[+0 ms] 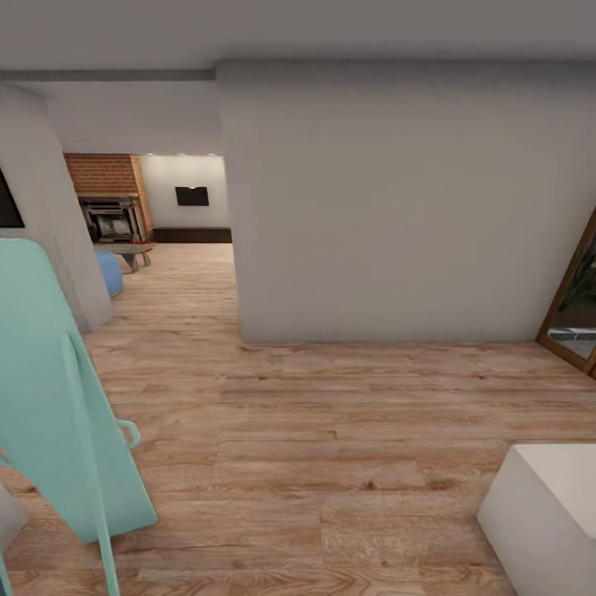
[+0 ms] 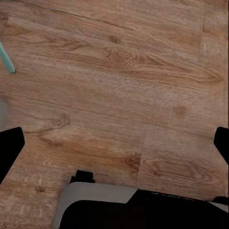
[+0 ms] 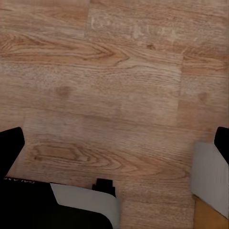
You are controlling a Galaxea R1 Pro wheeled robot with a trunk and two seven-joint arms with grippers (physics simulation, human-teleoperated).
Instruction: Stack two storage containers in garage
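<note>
- Wood plank floor (image 1: 331, 447): light brown boards, running across the whole near ground in the head view and on through a passage at left.
- White wall block (image 1: 397, 207): broad plain face straight ahead, closing off the middle and right of the way forward; its left edge borders the passage.
- Passage at left: leads to a farther room with a brick fireplace (image 1: 108, 194), a small dark panel on the back wall (image 1: 192, 196), a low grey bench (image 1: 126, 250) and a blue rounded item (image 1: 109, 273) just beside a pale wall corner.
- Mint-green leaning frame (image 1: 58, 389): tall, tilted, at the near left; one thin leg reaches the floor.
- White box-like object (image 1: 546, 513): near right corner, standing on the planks.
- Wood-framed glass panel (image 1: 575, 306): at the far right edge, tilted in view.
- Left tool (image 2: 114, 143): dark fingertips at opposite edges of the left wrist view, set wide apart, nothing between them; bare planks beneath.
- Right tool (image 3: 114, 143): fingertips likewise wide apart, nothing held; planks beneath, a grey-white edge (image 3: 210, 176) at one side.
- Storage containers: not located in these views.
</note>
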